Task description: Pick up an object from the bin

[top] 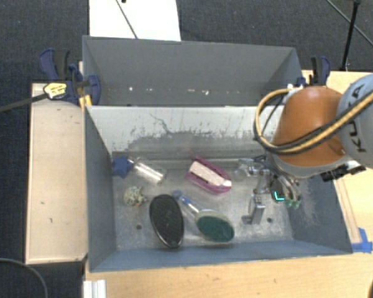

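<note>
Green oval brush [215, 228] — left of fingers [258, 205], apart

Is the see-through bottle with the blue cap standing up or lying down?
Lying down. The bottle rests on its side on the floor of the bin, with its blue cap pointing toward the left wall.

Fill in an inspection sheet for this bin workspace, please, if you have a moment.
Surface: grey metal bin, sloped back wall scuffed.
Job's things: pink and white block mid-floor; black oval brush and dark green oval scrubber at front; clear bottle with blue cap and small speckled lump at left.
Clutter: nothing seen.
Grippers: the gripper is low over bare floor on the right, apart from the scrubber.
Cables: yellow and black cables looped round the orange wrist cover.
Surroundings: dark carpet.
</note>
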Robot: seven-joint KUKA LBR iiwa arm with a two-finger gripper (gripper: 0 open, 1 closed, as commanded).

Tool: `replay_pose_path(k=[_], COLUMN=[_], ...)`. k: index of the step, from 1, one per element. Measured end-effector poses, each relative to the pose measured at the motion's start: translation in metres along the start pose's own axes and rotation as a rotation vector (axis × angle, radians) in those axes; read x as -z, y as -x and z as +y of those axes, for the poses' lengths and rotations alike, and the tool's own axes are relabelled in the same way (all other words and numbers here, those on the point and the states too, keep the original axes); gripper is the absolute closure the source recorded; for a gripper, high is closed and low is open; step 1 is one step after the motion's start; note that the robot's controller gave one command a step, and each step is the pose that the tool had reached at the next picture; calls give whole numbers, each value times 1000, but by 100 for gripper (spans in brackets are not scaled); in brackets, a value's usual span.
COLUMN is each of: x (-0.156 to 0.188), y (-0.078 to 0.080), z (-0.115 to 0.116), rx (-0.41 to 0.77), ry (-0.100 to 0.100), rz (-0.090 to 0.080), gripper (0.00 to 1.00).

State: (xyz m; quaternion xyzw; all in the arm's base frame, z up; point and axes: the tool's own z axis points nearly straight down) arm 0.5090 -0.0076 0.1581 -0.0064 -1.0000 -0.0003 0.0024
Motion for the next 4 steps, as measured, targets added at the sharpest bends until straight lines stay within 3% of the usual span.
replay_pose_path(k=[1,2,3,4], x=[-31,-88,-88,75], y=[-24,-29,-31,-3], z=[58,59,58,57], rx=[165,95,97,230], ry=[1,1,0,-1], rz=[-3,-15,-8,-17], gripper=[0,0,100,100])
